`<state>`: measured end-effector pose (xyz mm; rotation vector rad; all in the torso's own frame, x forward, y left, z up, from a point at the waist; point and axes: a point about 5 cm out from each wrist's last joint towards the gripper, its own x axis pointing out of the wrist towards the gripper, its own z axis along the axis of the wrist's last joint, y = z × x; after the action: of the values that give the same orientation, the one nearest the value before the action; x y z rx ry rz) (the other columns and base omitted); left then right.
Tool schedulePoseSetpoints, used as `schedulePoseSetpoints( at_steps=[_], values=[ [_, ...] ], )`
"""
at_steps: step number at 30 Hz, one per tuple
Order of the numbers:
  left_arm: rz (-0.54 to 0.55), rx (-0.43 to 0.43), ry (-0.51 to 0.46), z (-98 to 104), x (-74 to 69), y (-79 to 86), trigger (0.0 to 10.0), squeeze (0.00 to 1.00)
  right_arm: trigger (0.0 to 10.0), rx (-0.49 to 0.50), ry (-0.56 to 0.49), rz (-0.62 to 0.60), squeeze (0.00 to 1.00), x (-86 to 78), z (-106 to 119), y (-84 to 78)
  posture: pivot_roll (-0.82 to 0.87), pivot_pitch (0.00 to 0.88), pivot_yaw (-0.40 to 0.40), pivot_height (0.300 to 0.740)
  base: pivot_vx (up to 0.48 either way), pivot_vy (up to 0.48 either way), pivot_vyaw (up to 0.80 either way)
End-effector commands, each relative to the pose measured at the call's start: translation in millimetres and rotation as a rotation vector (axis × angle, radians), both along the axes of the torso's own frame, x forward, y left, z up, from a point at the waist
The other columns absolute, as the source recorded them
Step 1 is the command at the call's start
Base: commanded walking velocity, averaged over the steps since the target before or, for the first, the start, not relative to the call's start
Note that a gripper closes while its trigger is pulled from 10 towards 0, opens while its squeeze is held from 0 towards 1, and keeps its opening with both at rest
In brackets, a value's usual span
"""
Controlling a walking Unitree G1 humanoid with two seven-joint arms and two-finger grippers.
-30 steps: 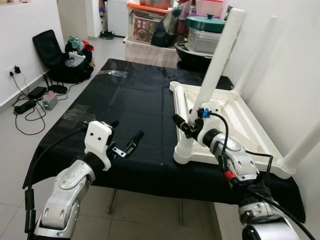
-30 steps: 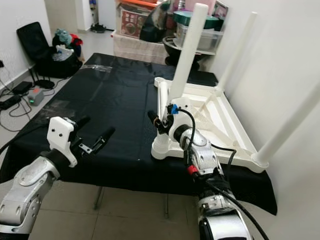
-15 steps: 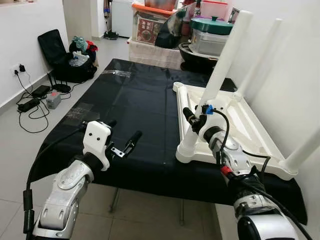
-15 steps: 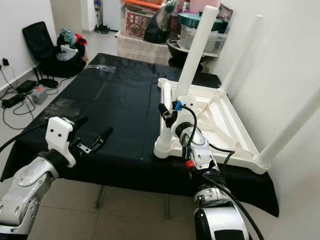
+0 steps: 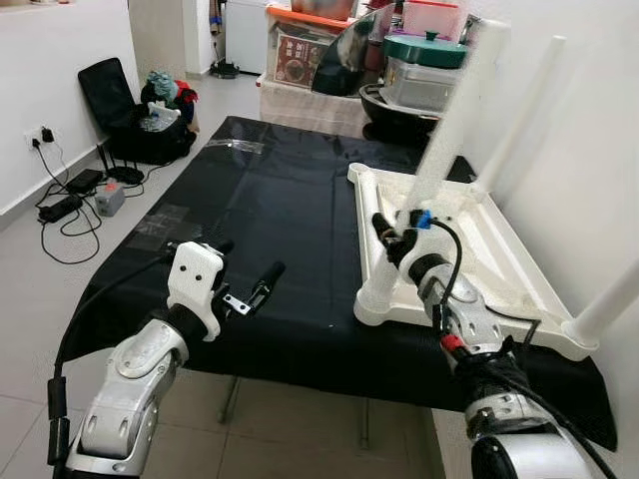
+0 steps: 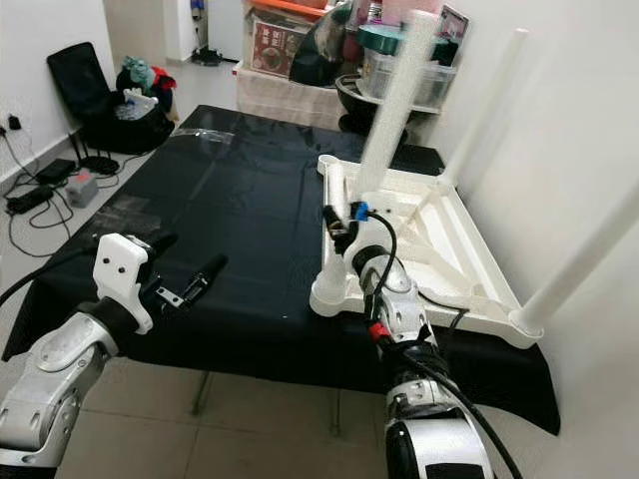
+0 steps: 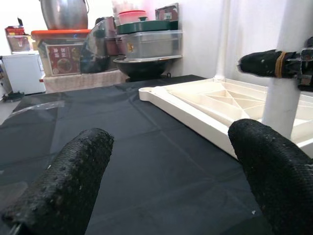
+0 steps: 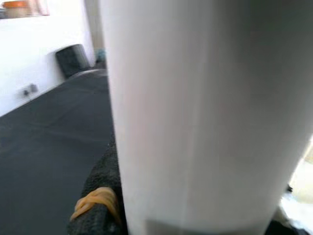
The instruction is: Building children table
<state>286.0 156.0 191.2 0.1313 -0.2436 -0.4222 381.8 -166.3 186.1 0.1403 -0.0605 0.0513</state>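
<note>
The upturned white plastic children's table (image 5: 469,254) has its near round leg (image 5: 449,130) clasped by the right gripper (image 5: 391,235), while the left gripper (image 5: 243,274) hovers spread.

**Lighting and picture quality**

Head views: I see bright, even daylight; soft glare on the black tablecloth (image 5: 270,190), upper centre. Upright white leg (image 5: 454,115) motion-blurred, grainy. Left wrist view: near fingers (image 7: 63,188) soft. Right wrist view: close leg (image 8: 205,112) blurred.

White plastic kids' table top (image 5: 499,261) lies upside down on the black-covered surface (image 5: 260,210), ribbed underside up. 3 round white legs (image 5: 454,110) stick up from its corners, the near-left one blurry.
</note>
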Motion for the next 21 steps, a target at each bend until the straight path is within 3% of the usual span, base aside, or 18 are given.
schedulePoseSetpoints(
  at_steps=[1,2,3,5,6,8,9,19,20,21],
  values=[
    [-0.007,0.006,0.008,-1.6,0.8,-1.9,10.0,0.00,0.0,0.045,0.073,-0.201,0.00,-6.1,-9.6,-24.4,0.13,0.000,-0.147,0.740,0.000,0.000,0.00],
    [-0.007,0.006,0.008,-1.6,0.8,-1.9,10.0,0.00,0.0,0.045,0.073,-0.201,0.00,-6.1,-9.6,-24.4,0.13,0.000,-0.147,0.740,0.000,0.000,0.00],
    [-0.005,0.011,0.012,-2.9,1.5,-2.0,10.0,0.00,0.0,0.099,0.117,-0.348,0.00,-19.9,-17.2,-17.2,0.12,0.000,-0.139,0.740,0.000,0.000,0.00],
    [-0.005,0.011,0.012,-2.9,1.5,-2.0,10.0,0.00,0.0,0.099,0.117,-0.348,0.00,-19.9,-17.2,-17.2,0.12,0.000,-0.139,0.740,0.000,0.000,0.00],
    [-0.002,0.015,0.015,-3.8,2.3,-2.0,10.0,0.00,0.0,0.128,0.140,-0.447,0.00,-32.4,-21.2,-10.3,0.12,0.000,-0.140,0.740,0.000,0.000,0.00],
    [-0.002,0.015,0.015,-3.8,2.3,-2.0,10.0,0.00,0.0,0.128,0.140,-0.447,0.00,-32.4,-21.2,-10.3,0.12,0.000,-0.140,0.740,0.000,0.000,0.00],
    [0.006,0.020,0.018,-4.2,3.4,-1.3,10.0,0.00,0.0,0.140,0.127,-0.494,0.00,-41.7,-21.2,-3.4,0.12,0.000,-0.139,0.740,0.000,0.000,0.00],
    [0.029,0.023,0.026,-6.3,4.7,1.4,10.0,0.00,0.0,0.157,0.112,-0.521,0.00,-45.0,-19.2,-2.5,0.11,0.000,-0.143,0.740,0.000,0.000,0.00],
    [0.029,0.022,0.027,-6.6,4.9,1.2,10.0,0.00,10.0,0.192,0.082,-0.428,1.00,-40.3,-13.5,-0.3,0.11,0.000,-0.141,0.740,0.000,0.000,0.00],
    [0.029,0.022,0.027,-6.6,4.9,1.2,10.0,0.00,10.0,0.192,0.082,-0.428,1.00,-40.3,-13.5,-0.3,0.11,0.000,-0.141,0.740,0.000,0.000,0.00]
  ],
)
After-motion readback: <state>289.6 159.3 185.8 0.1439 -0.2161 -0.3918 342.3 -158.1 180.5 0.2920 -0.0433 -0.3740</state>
